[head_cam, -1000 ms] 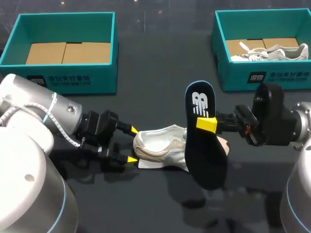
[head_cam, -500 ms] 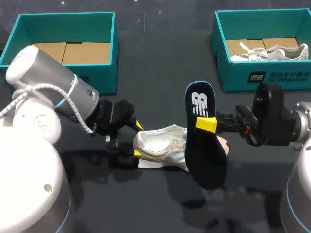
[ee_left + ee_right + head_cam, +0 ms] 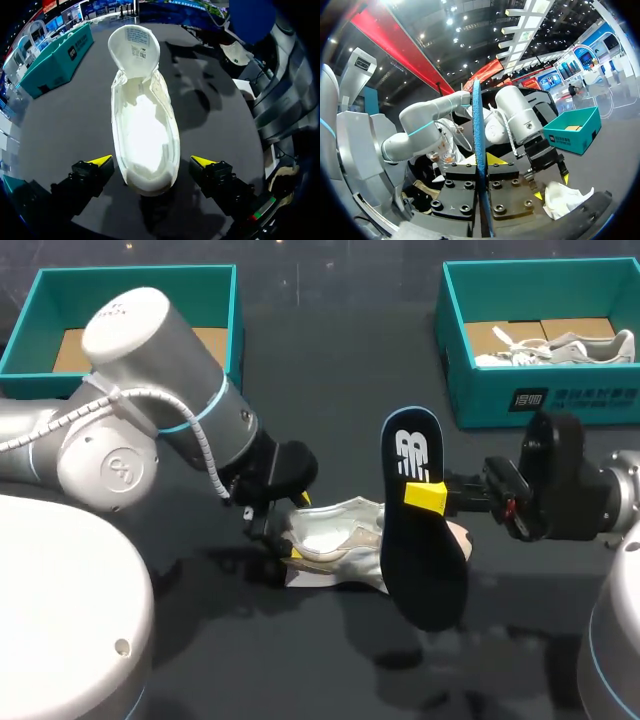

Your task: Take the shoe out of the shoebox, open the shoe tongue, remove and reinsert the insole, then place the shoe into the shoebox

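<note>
The shoe (image 3: pixel 335 545) lies on its sole on the dark table (image 3: pixel 340 370), out of any box and roughly midway between our two arms, heel towards our left arm and toe towards our right. In the left wrist view its tongue (image 3: pixel 134 45) stands folded up and forward, so the mouth is wide open and the pale inside is bare, with no insole in it. The dark blue insole (image 3: pixel 420 520) is held up in the air, standing nearly on end just in front of the shoe's toe half, and our right gripper (image 3: pixel 425 497) is clamped on it at about its middle; the right wrist view shows it edge-on, pinched between the fingers. Our left gripper (image 3: pixel 290 530) sits at the heel with its fingers spread, one yellow tip on each side and a gap showing at both, so it grasps nothing. Further out, the left shoebox (image 3: pixel 150 400) holds only cardboard, and the right shoebox (image 3: pixel 540 400) holds another pale shoe (image 3: pixel 560 348). We judge the removal done and the reinsertion in hand. Next we would want the left fingers to close on the heel and steady the shoe, while the right arm tips the insole's front end down into the mouth and slides it under the tongue, flat and aligned with the sole
</note>
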Controlling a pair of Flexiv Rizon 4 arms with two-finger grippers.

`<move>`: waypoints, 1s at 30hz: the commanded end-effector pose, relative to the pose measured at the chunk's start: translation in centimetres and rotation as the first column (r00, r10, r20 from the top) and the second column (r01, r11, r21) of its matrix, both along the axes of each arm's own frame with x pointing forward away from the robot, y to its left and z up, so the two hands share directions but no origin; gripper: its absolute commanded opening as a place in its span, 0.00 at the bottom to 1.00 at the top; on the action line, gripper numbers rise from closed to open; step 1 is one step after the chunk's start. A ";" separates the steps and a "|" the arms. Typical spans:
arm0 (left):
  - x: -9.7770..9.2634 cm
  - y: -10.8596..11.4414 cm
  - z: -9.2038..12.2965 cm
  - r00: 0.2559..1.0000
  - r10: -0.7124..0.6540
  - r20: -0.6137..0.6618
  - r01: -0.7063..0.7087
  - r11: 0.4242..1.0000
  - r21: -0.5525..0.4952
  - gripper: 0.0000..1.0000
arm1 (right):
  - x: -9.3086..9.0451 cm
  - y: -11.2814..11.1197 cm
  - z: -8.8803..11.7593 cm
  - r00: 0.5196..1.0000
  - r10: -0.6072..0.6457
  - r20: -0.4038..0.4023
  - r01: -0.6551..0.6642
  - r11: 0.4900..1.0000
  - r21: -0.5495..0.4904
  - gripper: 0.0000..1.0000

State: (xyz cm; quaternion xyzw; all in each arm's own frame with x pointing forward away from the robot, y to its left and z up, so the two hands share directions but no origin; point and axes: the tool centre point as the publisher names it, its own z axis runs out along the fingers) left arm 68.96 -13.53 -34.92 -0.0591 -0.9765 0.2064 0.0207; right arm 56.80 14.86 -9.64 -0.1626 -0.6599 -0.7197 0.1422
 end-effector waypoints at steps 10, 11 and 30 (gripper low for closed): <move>-0.2 -0.2 -0.3 0.999 -0.011 0.042 -0.001 0.959 0.285 1.00 | -0.3 0.1 0.0 1.000 -0.005 -0.001 0.005 1.000 -0.002 0.00; -0.2 -0.2 -0.3 0.999 -0.010 0.042 -0.002 0.958 0.285 1.00 | -0.3 0.1 0.0 1.000 -0.005 -0.001 0.005 1.000 -0.002 0.00; 1.9 -2.3 2.6 0.995 0.003 0.096 -0.025 0.973 0.231 1.00 | -0.3 0.1 0.0 1.000 -0.005 -0.001 0.005 1.000 -0.002 0.00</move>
